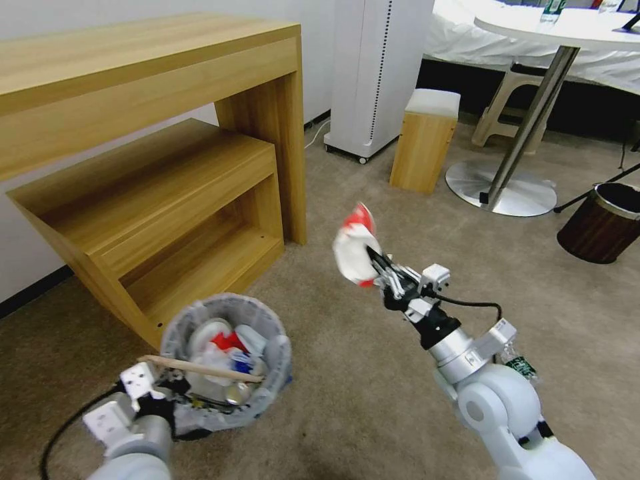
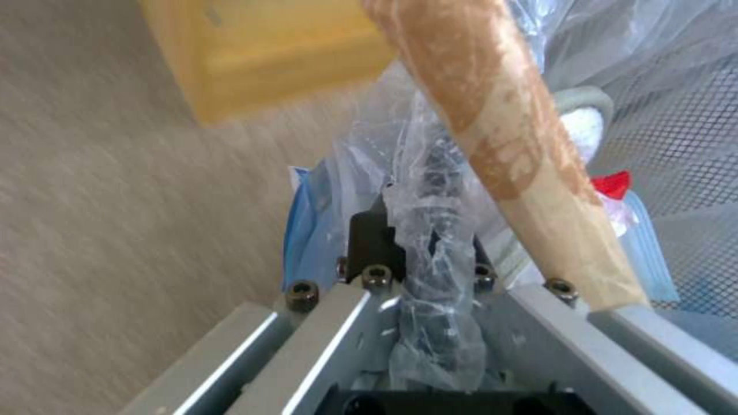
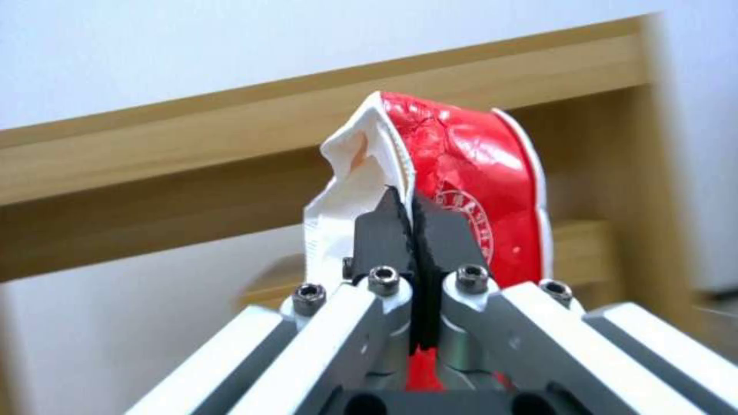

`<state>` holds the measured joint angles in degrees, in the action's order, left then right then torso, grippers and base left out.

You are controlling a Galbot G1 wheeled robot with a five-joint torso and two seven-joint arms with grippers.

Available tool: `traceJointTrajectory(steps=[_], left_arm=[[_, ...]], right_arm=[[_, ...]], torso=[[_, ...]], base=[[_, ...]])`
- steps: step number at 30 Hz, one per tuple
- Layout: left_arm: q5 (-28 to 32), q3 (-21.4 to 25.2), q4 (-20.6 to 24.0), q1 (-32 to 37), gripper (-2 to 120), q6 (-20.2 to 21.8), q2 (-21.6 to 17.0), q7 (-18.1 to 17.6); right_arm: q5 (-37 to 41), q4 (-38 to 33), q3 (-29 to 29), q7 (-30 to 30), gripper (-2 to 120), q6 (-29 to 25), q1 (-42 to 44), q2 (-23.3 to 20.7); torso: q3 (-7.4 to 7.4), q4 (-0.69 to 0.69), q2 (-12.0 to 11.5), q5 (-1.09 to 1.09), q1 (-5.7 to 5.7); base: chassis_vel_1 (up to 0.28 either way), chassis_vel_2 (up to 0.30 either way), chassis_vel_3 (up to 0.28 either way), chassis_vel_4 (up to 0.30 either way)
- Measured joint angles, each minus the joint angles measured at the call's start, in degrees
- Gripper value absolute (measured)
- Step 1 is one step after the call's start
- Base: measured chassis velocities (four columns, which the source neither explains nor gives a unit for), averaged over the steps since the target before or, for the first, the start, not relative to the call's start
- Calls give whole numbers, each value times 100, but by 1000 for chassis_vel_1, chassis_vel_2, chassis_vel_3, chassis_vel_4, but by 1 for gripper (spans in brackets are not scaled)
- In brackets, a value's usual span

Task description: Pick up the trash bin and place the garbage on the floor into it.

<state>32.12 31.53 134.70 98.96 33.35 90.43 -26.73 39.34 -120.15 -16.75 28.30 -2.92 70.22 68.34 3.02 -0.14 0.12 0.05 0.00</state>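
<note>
The trash bin, lined with a translucent bag, hangs low at the left, tilted toward me. My left gripper is shut on its near rim, where the fingers pinch bag and rim beside a blue bag edge. Inside lie white, red and blue litter, with a wooden stick across the top. My right gripper is raised to the right of the bin and above it, shut on a crushed red-and-white paper cup. A small plastic bottle lies on the floor beneath my right arm.
A wooden desk with a low shelf unit stands just behind the bin. Farther back are a white tower appliance, a wooden stool and a round table's metal base. A brown bin sits at the right edge.
</note>
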Motion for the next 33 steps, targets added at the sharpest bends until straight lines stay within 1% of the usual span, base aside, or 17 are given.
traceJointTrajectory(steps=[1,3,4,7,12,18,19,20,23,24,25,27,28,29,31,32,33], left_arm=[[-31,-171,-26,19,1,4,33,-22],[-94,-386,-60,30,1,14,90,-44],[-94,-386,-60,30,1,14,90,-44],[-165,-606,-89,13,1,27,156,-64],[-173,-726,-104,-10,1,46,167,-82],[-173,-794,-94,-25,1,63,169,-98],[-173,-794,-81,-19,1,63,170,-98],[-173,-794,-81,-19,1,63,170,-98],[-168,-770,-18,16,1,64,179,-98],[-161,-757,5,27,1,64,178,-98],[-161,-757,5,27,1,64,178,-98],[-146,-721,39,33,1,64,179,-98],[-131,-690,55,33,1,64,179,-98],[-131,-690,55,33,1,64,179,-98],[-82,-599,95,27,1,64,177,-98],[-82,-599,95,27,1,64,177,-98],[-50,-513,114,16,1,66,177,-95]], right_arm=[[-28,170,137,244,0,-48,-59,22],[-45,390,339,485,0,-63,-80,27],[-45,390,339,485,0,-63,-80,27],[-197,729,510,787,0,-66,-61,22],[-435,967,605,950,0,-67,-11,-35],[-882,1167,695,1311,0,-114,102,-76],[-941,1181,700,1374,3,-124,113,-75],[-941,1181,700,1374,3,-124,113,-75],[-1112,1193,683,1565,16,-129,148,-79],[-1161,1193,664,1607,22,-130,162,-87],[-1161,1193,664,1607,22,-130,162,-87],[-1224,1191,624,1627,29,-129,189,-119],[-1273,1183,590,1627,36,-129,210,-148],[-1273,1183,590,1627,36,-129,210,-148],[-1322,1116,477,1518,47,-197,269,-218],[-1322,1116,477,1518,47,-197,269,-218],[-1294,1024,371,1267,52,-277,304,-243]], torso=[[0,1,0,1,0],[0,0,0,0,0],[0,0,0,0,0],[0,-1,0,1,0],[0,-1,0,1,0],[0,-1,0,0,0],[0,-1,0,0,0],[0,-1,0,0,0],[0,0,0,0,0],[0,0,0,0,0],[0,0,0,0,0],[0,0,0,0,0],[0,0,0,0,0],[0,0,0,0,0],[0,-1,0,0,0],[0,-1,0,0,0],[0,-1,0,0,0]], base=[[0,0,0,0],[0,0,0,0],[0,0,0,0],[0,0,0,0],[0,0,0,0],[0,0,0,0],[0,0,0,0],[0,0,0,0],[0,0,0,0],[0,0,0,0],[0,0,0,0],[0,0,0,0],[0,0,0,0],[0,0,0,0],[0,0,0,0],[0,0,0,0],[0,0,0,0]])
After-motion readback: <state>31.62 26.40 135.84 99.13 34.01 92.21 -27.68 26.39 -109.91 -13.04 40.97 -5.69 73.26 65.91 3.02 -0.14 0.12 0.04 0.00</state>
